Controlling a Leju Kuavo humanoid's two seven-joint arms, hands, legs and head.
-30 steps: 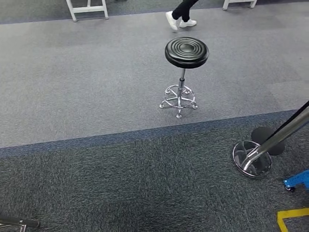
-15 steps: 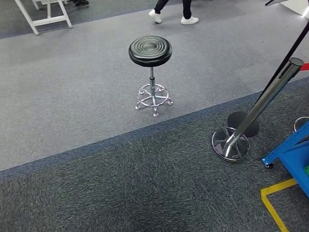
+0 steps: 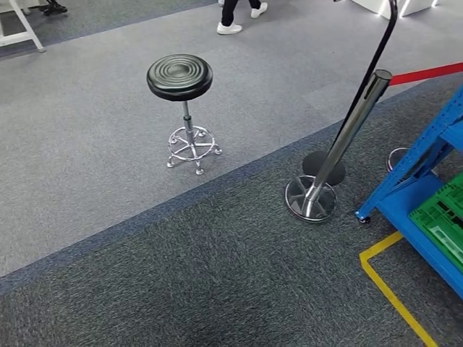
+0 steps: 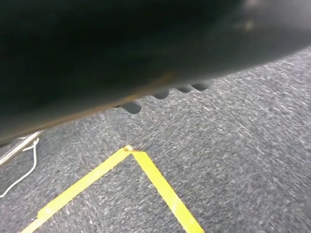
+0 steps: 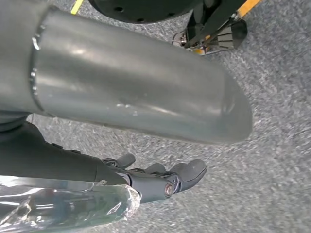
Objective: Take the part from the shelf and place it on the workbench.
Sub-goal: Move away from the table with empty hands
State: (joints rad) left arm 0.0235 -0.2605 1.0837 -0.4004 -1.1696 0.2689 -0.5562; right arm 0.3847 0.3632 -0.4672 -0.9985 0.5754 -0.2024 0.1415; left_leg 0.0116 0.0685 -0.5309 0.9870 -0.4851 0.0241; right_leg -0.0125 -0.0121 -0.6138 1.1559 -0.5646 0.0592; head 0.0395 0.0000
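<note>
A blue shelf [image 3: 426,155] comes in at the right edge of the head view, with a green crate [image 3: 445,217] on its lowest level. I cannot make out any part on it. In the right wrist view my right hand [image 5: 157,179] hangs over the carpet, its thick grey thumb [image 5: 139,92] and dark fingers [image 5: 183,172] stretched out with nothing between them. A clear glossy strip [image 5: 66,208] lies along the wrist side of the fingers; I cannot tell what it is. In the left wrist view my left hand [image 4: 161,93] is a dark blurred mass with small rounded tips at its edge.
A black round stool [image 3: 179,76] stands on the lighter carpet. A leaning chrome stanchion [image 3: 338,148] with a red belt [image 3: 426,72] stands before the shelf. Yellow floor tape [image 3: 391,289] runs by the shelf's foot. A person's legs [image 3: 229,18] walk at the far edge.
The camera has turned right: stool and stanchion have slid left in the picture, and the blue shelf with the green crate has come into view. The person has walked on.
</note>
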